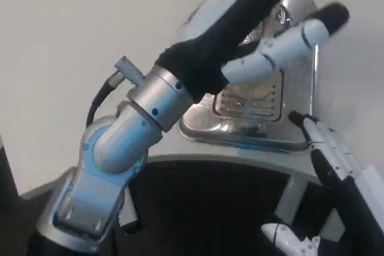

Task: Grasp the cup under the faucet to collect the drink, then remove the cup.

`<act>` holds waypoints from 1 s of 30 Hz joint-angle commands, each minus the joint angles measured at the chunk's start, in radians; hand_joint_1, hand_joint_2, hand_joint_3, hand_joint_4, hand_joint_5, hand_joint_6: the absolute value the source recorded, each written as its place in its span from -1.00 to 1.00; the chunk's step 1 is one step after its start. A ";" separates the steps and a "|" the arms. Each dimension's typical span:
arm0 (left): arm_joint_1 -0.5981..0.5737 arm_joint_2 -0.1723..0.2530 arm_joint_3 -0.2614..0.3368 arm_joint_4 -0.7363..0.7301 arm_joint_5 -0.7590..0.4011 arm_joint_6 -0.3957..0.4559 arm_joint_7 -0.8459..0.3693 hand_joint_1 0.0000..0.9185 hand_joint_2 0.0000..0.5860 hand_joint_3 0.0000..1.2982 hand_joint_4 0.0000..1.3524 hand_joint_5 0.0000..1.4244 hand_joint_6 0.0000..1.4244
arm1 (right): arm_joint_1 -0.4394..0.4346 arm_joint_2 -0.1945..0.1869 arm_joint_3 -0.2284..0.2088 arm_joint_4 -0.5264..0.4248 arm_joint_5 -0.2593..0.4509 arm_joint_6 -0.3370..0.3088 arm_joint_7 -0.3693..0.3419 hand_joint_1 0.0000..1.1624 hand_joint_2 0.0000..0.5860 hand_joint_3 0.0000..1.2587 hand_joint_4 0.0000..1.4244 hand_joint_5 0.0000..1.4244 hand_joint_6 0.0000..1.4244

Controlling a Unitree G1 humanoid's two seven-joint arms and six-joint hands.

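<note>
My left arm runs from the lower left up to the top right. Its hand [273, 34] is stretched out over a silver drip tray [240, 125] with a slotted grille. Its white, black-tipped fingers [300, 35] lie straight and apart. A shiny rounded metal piece [293, 9] shows between the fingers and the part of the hand at the picture's top edge; I cannot tell whether it is the cup or the faucet, and most of it is hidden. My right hand [336, 160] stands at the lower right, fingers pointing up beside the tray's front corner, holding nothing.
The tray stands on the white table [72, 40] close to its curved front edge [240, 161]. Below that edge the picture is dark. The left forearm [150, 100] crosses the middle and hides the tray's left part.
</note>
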 commanded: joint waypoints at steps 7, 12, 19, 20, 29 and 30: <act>-0.016 0.039 -0.070 0.049 0.122 -0.152 -0.038 -1.00 -0.35 -1.00 -1.00 -1.00 -1.00 | -0.064 0.078 0.012 0.008 0.042 0.119 -0.001 -0.60 -0.16 -1.00 -1.00 -0.99 -0.78; -0.012 0.053 -0.063 0.065 0.152 -0.183 -0.030 -1.00 -0.39 -1.00 -1.00 -1.00 -1.00 | -0.074 0.112 0.015 0.005 0.065 0.164 -0.010 -0.61 -0.21 -1.00 -1.00 -1.00 -0.78; -0.008 0.065 -0.047 0.090 0.151 -0.208 -0.020 -1.00 -0.40 -1.00 -1.00 -1.00 -1.00 | -0.124 0.141 0.018 0.017 0.057 0.218 -0.031 0.05 -0.16 -1.00 -1.00 -1.00 -0.83; -0.007 0.066 -0.045 0.092 0.150 -0.209 -0.020 -1.00 -0.40 -1.00 -1.00 -1.00 -1.00 | -0.134 0.141 0.011 0.019 0.058 0.227 -0.031 0.19 -0.15 -1.00 -1.00 -1.00 -0.83; -0.002 0.070 -0.043 0.095 0.160 -0.219 -0.019 -1.00 -0.40 -1.00 -1.00 -1.00 -1.00 | -0.271 0.122 -0.040 0.071 0.043 0.295 -0.039 0.75 0.02 -1.00 -1.00 -1.00 -0.76; -0.001 0.069 -0.043 0.095 0.159 -0.219 -0.019 -1.00 -0.40 -1.00 -1.00 -1.00 -1.00 | -0.281 0.119 -0.044 0.076 0.043 0.300 -0.041 0.76 0.02 -1.00 -1.00 -1.00 -0.75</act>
